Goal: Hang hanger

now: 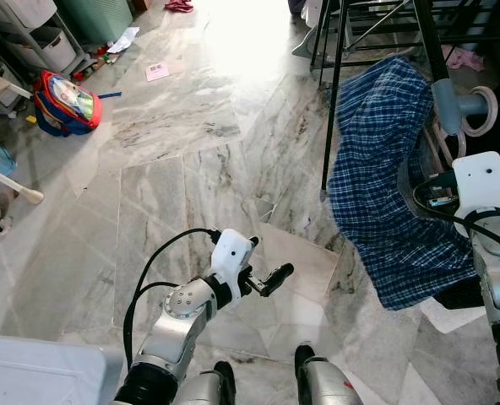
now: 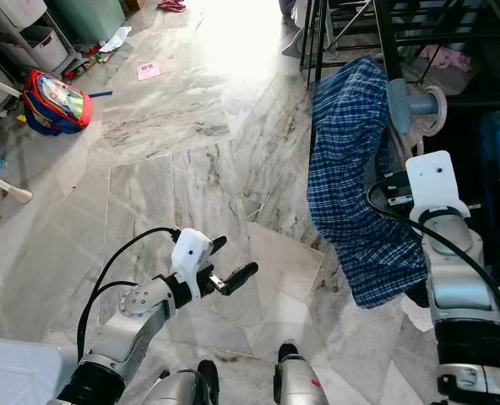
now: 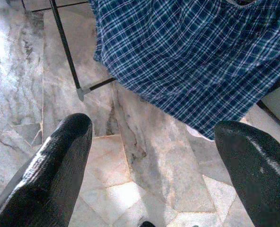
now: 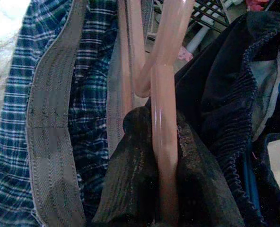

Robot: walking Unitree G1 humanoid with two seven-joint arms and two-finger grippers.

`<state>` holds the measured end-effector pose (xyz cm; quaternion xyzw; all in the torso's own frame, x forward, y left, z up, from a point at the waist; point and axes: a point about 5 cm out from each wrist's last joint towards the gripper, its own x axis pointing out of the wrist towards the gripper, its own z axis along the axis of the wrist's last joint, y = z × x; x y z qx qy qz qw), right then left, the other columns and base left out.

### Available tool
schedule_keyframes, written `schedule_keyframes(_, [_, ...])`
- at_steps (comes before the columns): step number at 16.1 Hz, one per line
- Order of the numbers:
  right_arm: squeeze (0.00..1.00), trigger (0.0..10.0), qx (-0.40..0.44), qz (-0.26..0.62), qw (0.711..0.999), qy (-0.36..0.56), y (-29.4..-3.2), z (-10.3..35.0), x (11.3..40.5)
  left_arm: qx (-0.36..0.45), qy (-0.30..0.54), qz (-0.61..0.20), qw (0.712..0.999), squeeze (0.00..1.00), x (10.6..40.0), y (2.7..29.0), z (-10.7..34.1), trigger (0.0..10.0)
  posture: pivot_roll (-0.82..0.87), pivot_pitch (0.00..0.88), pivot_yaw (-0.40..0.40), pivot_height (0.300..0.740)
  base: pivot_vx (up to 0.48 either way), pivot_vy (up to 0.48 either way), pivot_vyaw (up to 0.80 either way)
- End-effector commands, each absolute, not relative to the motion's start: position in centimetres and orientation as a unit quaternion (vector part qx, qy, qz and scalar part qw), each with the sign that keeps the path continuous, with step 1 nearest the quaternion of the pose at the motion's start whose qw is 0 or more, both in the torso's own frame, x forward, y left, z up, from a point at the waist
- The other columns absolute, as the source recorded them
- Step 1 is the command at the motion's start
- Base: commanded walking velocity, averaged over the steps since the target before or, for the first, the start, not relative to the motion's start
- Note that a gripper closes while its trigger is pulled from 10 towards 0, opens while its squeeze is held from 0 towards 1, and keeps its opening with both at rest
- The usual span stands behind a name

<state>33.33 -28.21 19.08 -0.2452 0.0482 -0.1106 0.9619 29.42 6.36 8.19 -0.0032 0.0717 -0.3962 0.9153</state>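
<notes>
A red and blue backpack [image 1: 64, 103] lies on the marble floor [image 1: 182, 143], well away from the black rack [image 1: 339, 101] and to its left. Nearer the rack, high over the floor, the left gripper [image 1: 271, 277] hangs idle with its fingers [image 3: 59, 161] spread wide and nothing between them. A blue plaid garment [image 1: 385, 194] droops from the rack side, its hem just above the floor. Right of it, the right gripper [image 4: 154, 189] is pressed together on the pink hanger [image 4: 161, 109], pinching one thin plastic limb. The hanger sits inside the garment's grey waistband [image 4: 50, 142], beside dark clothes [image 4: 225, 94] on the rack. I'd judge the hanger light and stiff but slick, and the cloth soft, liable to slide off if tipped. Holding close below the hook seems best, keeping it level.
</notes>
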Motion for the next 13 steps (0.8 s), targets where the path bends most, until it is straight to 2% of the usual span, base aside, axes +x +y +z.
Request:
schedule_keyframes(1, [0.0,0.0,-0.249,-0.106,0.961,0.05,-28.3,19.0,33.3,0.001,0.095,-0.394,0.914,0.0,29.0,6.7,7.1,10.0,-0.1,0.3,0.113,0.74,0.0,0.0,0.0])
schedule_keyframes(6, [0.0,0.0,-0.228,-0.148,0.962,0.006,-27.9,19.8,32.5,0.045,0.047,-0.376,0.924,0.0,29.3,7.2,8.2,10.0,-0.09,0.3,0.107,0.74,0.0,0.0,0.0])
schedule_keyframes(10, [0.0,0.0,-0.193,-0.185,0.963,-0.043,-26.5,19.5,29.7,0.051,0.018,-0.328,0.943,0.0,29.9,8.0,9.1,10.0,-0.09,0.298,0.111,0.74,0.0,0.0,0.0])
schedule_keyframes(13, [0.0,0.0,-0.176,-0.192,0.964,-0.057,-25.9,19.2,28.4,0.05,0.021,-0.331,0.942,0.0,29.8,7.9,8.8,10.0,-0.1,0.297,0.115,0.74,0.0,0.0,0.0])
